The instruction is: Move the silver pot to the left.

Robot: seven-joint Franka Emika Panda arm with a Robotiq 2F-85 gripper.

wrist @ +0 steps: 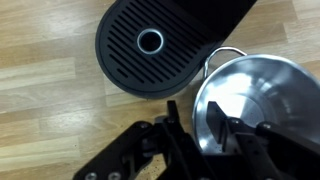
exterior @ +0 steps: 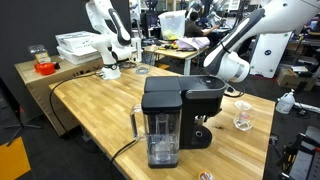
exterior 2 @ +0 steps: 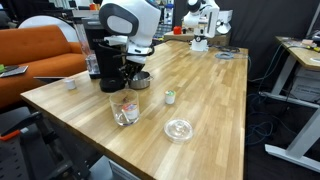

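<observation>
— Wooden counter point(exterior: 90, 100), with a black machine point(exterior: 165, 120) in the middle. In an exterior view the arm point(exterior: 240, 40) dips down behind it, and a glass point(exterior: 242, 117) stands off to one side.
— And the pot?
— An exterior view shows it better: pot point(exterior 2: 140, 80) on the counter, just beside the machine's foot. The tool point(exterior 2: 136, 66) is right over it, and the glass is nearer the edge.
— Gripping it?
— Not by the wrist view. The tool point(wrist: 212, 135) is spread, one finger point(wrist: 180, 130) outside the pot's wall, one inside, rim between. The pot sits just beside the machine's round tray point(wrist: 150, 50).
</observation>
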